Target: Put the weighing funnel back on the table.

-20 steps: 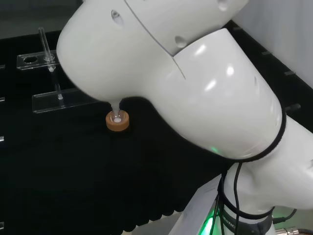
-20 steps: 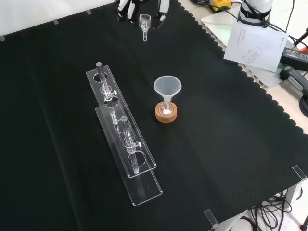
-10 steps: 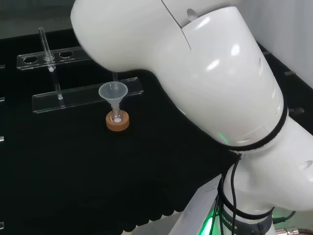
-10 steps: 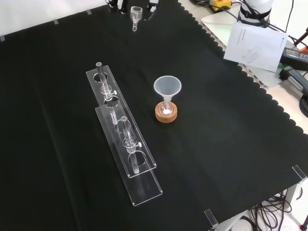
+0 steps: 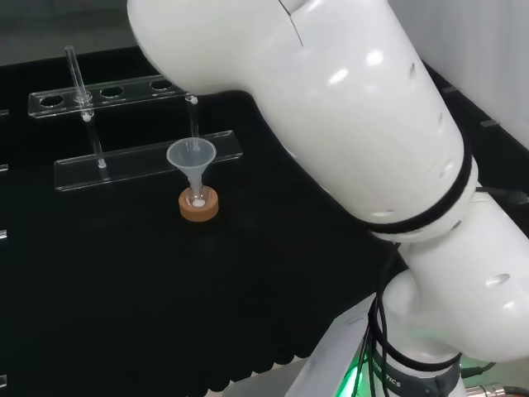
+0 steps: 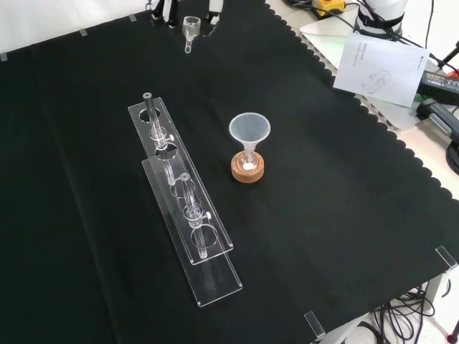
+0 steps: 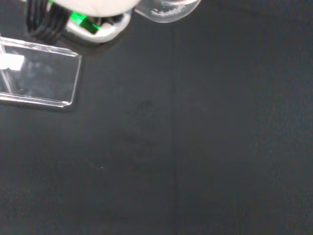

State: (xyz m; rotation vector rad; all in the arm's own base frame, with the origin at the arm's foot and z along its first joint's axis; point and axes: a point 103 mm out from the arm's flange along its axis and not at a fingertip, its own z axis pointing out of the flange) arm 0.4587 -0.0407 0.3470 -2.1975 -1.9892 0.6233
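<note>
Holding the weighing funnel [image 6: 190, 27] in the hand [image 6: 213, 8], fingers curled either side of its cup, I read it as pinched, tho the contact pts were cut off. Its cup sat up betw. the fingers, stem slanting down and away from the palm. Black cloth [image 6: 323, 215] lay under the hand, with the cloth edge near behind it. The tube rack [image 6: 179, 193] and funnel [image 6: 249, 130] stood well apart in front, so I judged there was room to lower.

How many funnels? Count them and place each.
2. The funnel stands in its flask on the cork ring, mid-cloth; the weighing funnel is held by the hand at the front view's top. None seems hidden.
</note>
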